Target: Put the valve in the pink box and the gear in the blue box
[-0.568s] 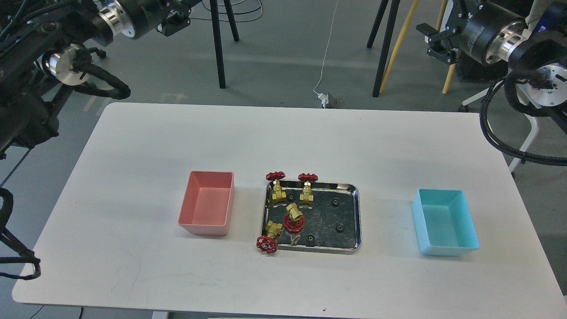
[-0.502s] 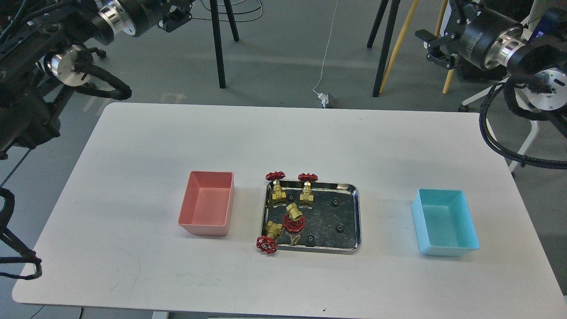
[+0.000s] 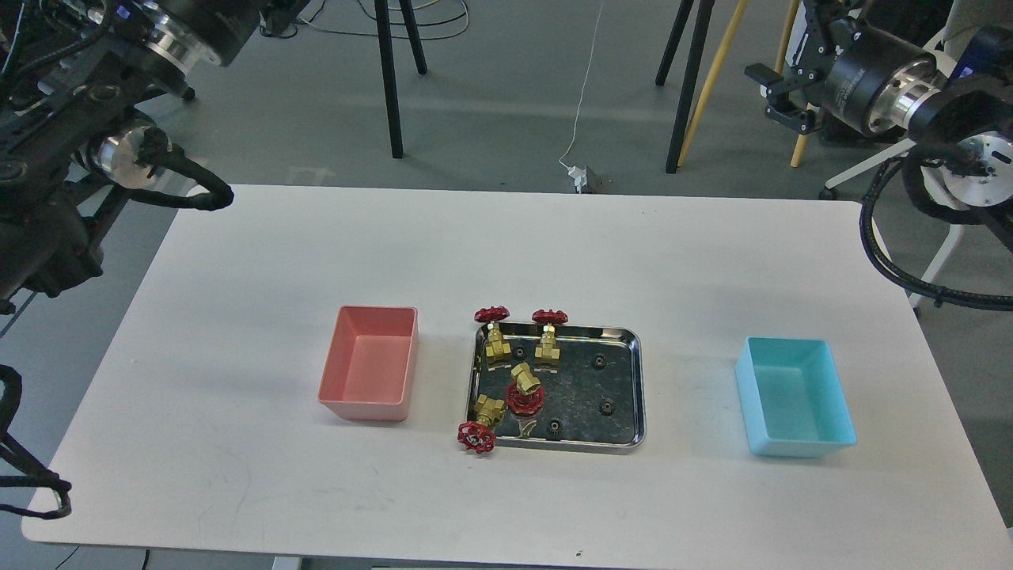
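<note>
Four brass valves with red handwheels are in the left half of a shiny steel tray (image 3: 642,389) at the table's middle: two upright at the back (image 3: 495,342) (image 3: 548,346), one lying in the middle (image 3: 524,388), and one at the front-left corner (image 3: 481,425) with its wheel over the rim. Several tiny black gears lie in the tray, such as one at the back right (image 3: 600,362). The pink box (image 3: 369,362) stands empty left of the tray. The blue box (image 3: 795,396) stands empty to its right. My right gripper (image 3: 775,93) hangs high beyond the table's far right corner, fingers apart, empty. My left gripper (image 3: 278,12) is cut off by the top edge.
The white table (image 3: 237,443) carries only the tray and the two boxes. Black tripod legs (image 3: 390,79) and a yellow pole (image 3: 712,79) stand on the floor behind the table. A black cable loop (image 3: 894,261) hangs from my right arm over the table's right edge.
</note>
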